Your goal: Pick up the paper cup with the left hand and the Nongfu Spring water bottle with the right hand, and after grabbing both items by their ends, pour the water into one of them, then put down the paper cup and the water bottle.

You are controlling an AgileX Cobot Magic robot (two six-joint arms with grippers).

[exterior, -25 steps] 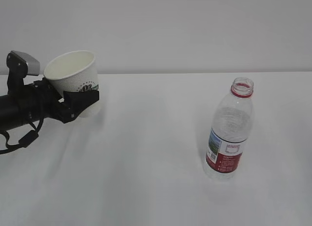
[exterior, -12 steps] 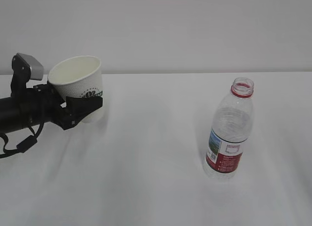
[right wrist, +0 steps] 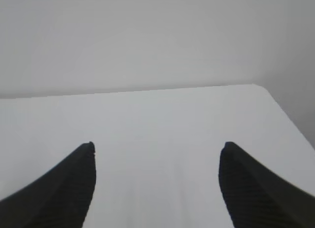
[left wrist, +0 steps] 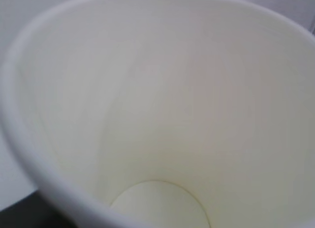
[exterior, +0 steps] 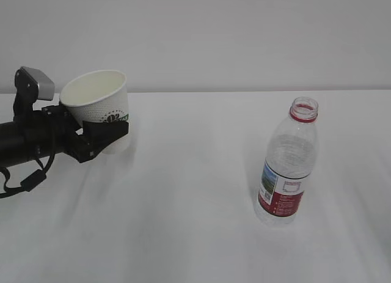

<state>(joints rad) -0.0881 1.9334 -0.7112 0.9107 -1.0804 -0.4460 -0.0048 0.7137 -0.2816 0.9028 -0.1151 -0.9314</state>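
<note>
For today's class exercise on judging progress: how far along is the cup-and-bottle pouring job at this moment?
Done: the left gripper holds the paper cup tilted above the table; the left wrist view shows the cup dry inside. In hand: nothing with the bottle; the right gripper is open over bare table. Left: grasp the uncapped Nongfu Spring water bottle standing on the right, pour, then set both down.

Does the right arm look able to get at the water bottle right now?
Probably yes. The water bottle stands upright and alone on the table, and the right gripper is open and empty. The left gripper with the paper cup is far off.
</note>
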